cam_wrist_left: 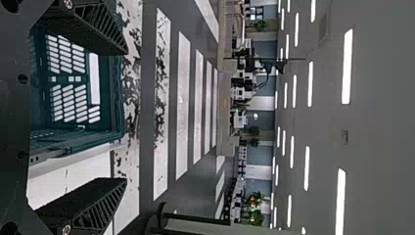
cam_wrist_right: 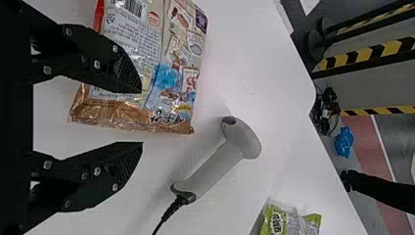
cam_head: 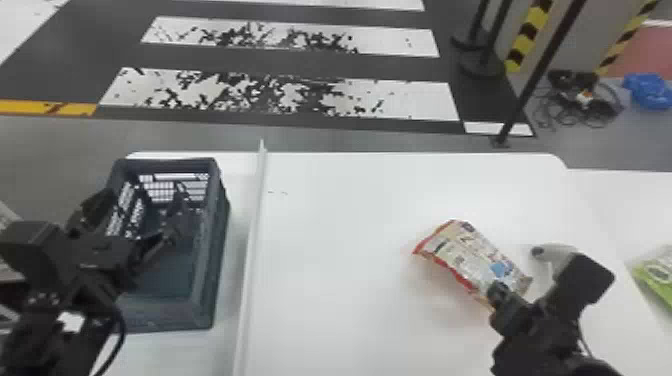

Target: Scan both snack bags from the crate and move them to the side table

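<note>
Honestly kinda chunky black arms (cam_head: 45, 280), loopy black cable (cam_head: 122, 334) on the left, silvery screws (cam_wrist_right: 97, 64), ribbed wedge-shaped fingers (cam_wrist_right: 128, 74).

Beneath the right jaws we see a white tabletop (cam_head: 350, 200). Beyond both pairs of jaws, our dark floor (cam_head: 200, 59) carries white stripes (cam_head: 400, 100), some blotched with black. Past the tabletop, ahead of the right jaws, we find a slanting dark pole (cam_head: 540, 70), yellow-and-black striped posts (cam_head: 529, 32), tangled cables (cam_head: 582, 100), a blue bundle (cam_head: 647, 91) and reddish flooring (cam_head: 655, 50). Far beyond the left jaws we make out blue-grey wall panels (cam_wrist_left: 264, 49) and plants (cam_wrist_left: 256, 201); higher than those jaws, bright strip lights (cam_wrist_left: 346, 66) line our grey ceiling (cam_wrist_left: 386, 117).
</note>
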